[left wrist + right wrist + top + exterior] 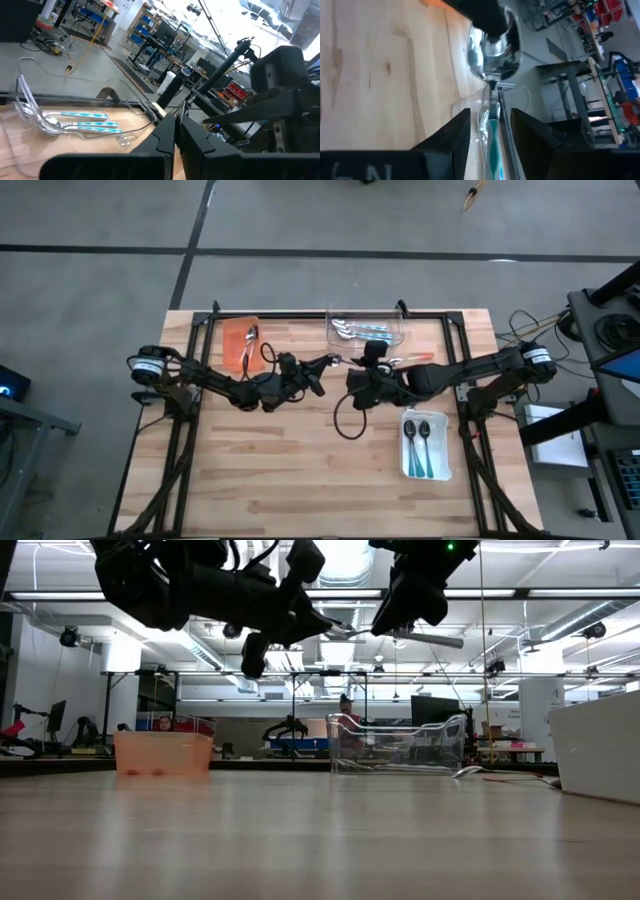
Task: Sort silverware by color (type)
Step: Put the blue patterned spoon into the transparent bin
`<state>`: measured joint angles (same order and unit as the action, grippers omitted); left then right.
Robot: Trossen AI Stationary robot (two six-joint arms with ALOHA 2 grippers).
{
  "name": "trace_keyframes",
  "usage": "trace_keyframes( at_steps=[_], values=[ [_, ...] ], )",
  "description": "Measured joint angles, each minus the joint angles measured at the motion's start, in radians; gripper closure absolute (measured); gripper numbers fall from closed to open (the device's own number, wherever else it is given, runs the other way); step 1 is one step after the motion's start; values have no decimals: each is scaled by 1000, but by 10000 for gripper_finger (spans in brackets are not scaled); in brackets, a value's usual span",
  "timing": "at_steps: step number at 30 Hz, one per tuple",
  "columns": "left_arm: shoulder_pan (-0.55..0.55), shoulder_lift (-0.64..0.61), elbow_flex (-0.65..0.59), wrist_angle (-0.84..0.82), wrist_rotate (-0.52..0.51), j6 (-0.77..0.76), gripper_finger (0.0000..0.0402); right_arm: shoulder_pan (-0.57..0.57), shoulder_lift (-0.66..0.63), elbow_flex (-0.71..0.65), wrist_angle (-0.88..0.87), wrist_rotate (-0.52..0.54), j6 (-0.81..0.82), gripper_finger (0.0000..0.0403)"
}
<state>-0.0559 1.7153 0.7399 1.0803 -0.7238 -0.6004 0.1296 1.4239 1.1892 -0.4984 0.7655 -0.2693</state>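
Centrally, just in front of the clear tray [366, 330] at the table's far edge, the two grippers meet in the air over the wooden table [300, 470]. The left gripper [322, 363] has its fingers pressed together on the bowl of a teal-handled spoon [492, 65], while the right gripper [490, 125] faces it with its fingers apart on either side of the spoon's handle, not visibly clamped on it. Inside the clear tray lie several spoons with light blue handles [82, 122], side by side along its length. To the left of the clear tray sits the orange tray [240, 342], holding a spoon with an orange handle [247, 345]. Nearer the front and to the right of the clear tray, the white tray [426, 450] holds two teal-handled spoons [418, 436] laid parallel, bowls toward the far side.
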Motion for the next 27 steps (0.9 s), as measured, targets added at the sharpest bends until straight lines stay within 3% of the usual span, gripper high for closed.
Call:
trace_keyframes(
  at_steps=[17,27],
  values=[
    [-3,0,0,25,7,23,402,-45,0,0,1,-7,15,283],
    [-3,0,0,28,8,51,402,-52,0,-1,0,-19,8,345]
  ],
)
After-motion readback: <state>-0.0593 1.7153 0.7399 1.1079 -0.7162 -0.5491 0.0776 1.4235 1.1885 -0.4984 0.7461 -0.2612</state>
